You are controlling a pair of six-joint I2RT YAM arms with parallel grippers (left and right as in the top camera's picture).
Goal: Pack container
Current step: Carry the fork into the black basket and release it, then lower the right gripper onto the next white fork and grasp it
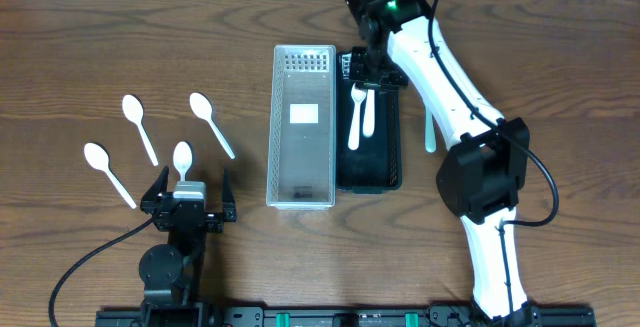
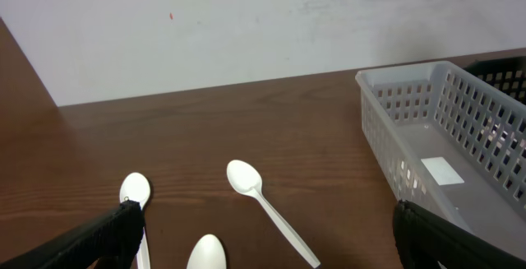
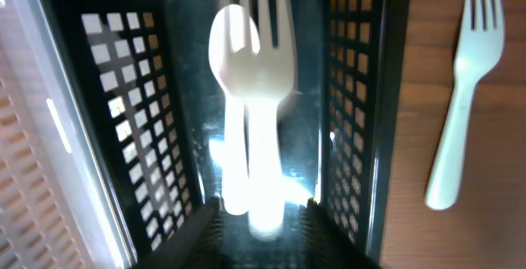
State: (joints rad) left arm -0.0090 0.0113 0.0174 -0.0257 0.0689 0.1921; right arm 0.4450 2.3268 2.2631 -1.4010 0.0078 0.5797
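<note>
Wide-open left jaws, right jaws apart above black tray; wooden table, white wall.

1. Two baskets stand side by side at the middle of the surface, long walls touching: the left basket and the right basket.
2. In the right basket, toward its far end, the inner spoon lies lengthwise, and the inner fork is falling in from the right gripper.
3. The loose fork lies on the surface just right of the right basket.
4. Left of the left basket, apart from it, four spoons lie on the surface: rear-left spoon, rear-right spoon, front-left spoon, front-right spoon.
</note>
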